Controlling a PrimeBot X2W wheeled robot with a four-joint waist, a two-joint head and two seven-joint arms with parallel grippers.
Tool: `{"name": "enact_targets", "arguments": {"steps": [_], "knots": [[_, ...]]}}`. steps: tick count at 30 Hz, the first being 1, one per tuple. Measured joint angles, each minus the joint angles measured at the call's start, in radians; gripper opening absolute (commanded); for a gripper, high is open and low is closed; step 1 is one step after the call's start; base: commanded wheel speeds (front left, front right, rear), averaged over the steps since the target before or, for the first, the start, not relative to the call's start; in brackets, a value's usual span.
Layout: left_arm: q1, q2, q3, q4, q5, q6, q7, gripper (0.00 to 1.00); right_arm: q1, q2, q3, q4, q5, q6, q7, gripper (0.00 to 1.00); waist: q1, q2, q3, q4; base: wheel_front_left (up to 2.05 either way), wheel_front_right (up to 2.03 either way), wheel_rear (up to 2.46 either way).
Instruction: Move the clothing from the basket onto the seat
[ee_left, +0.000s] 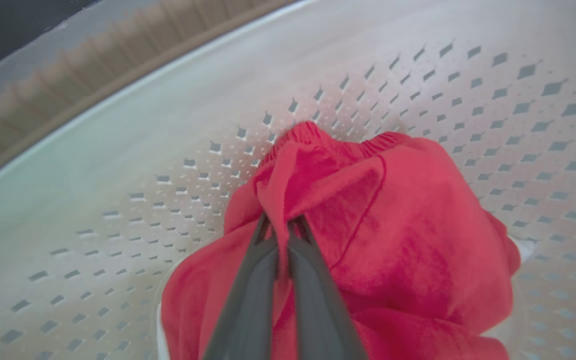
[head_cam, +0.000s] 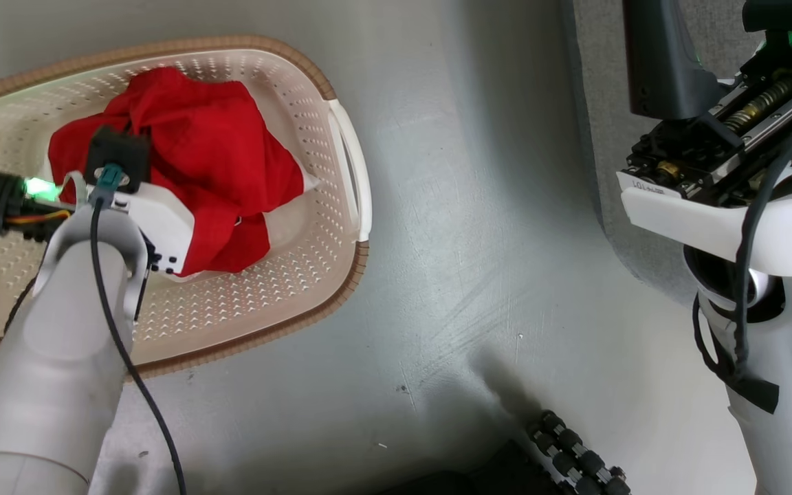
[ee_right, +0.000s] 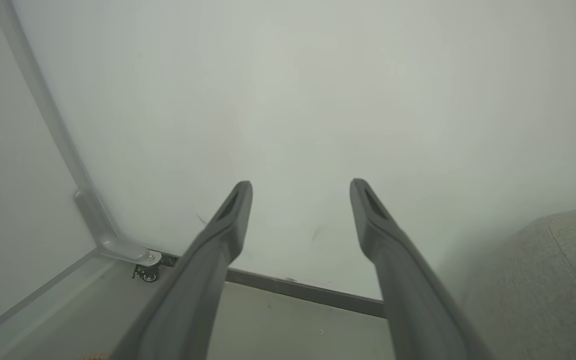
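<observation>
Grey floor (head_cam: 451, 275) bears the basket (head_cam: 251, 302); clothing (head_cam: 217, 158) inside, pinched by left end effector (ee_left: 280, 220); right end effector (ee_right: 300, 187) spread.

The clothing (head_cam: 210, 165) is a soft, bright red bundle, crumpled into a rumpled mound with a little white trim showing at its edge. It lies inside the basket (head_cam: 313, 227), on the bottom and towards one end. A raised fold at its top is pinched between the closed fingers of the left pincer (ee_left: 280, 220). The basket is oval and cream-white, with rows of small holes, a brown rim and white side handles. It stands upright on the grey floor (head_cam: 471, 240). The seat (ee_right: 543, 280), in light grey woven fabric with a rounded edge, is well apart from the basket.
</observation>
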Motion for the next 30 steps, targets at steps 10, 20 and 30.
{"name": "enact_targets", "arguments": {"steps": [10,20,30], "knots": [[0.072,-0.031,0.013,-0.014,-0.030,0.001,-0.061,0.00,0.000,0.000,0.005,0.027,-0.010,0.000,-0.001,1.00,0.0000,0.0000,-0.045,0.033,0.00,0.00,0.00],[0.124,-0.066,0.030,-0.058,-0.074,0.001,-0.087,0.00,0.000,-0.023,0.006,0.058,-0.025,0.000,-0.001,1.00,0.0000,0.0000,-0.112,0.070,0.00,0.00,0.00],[0.193,-0.085,0.044,-0.136,-0.096,0.001,-0.096,0.00,0.011,-0.069,0.026,0.106,-0.025,0.000,-0.001,1.00,0.0000,0.0000,-0.208,0.118,0.00,0.00,0.00]]}}
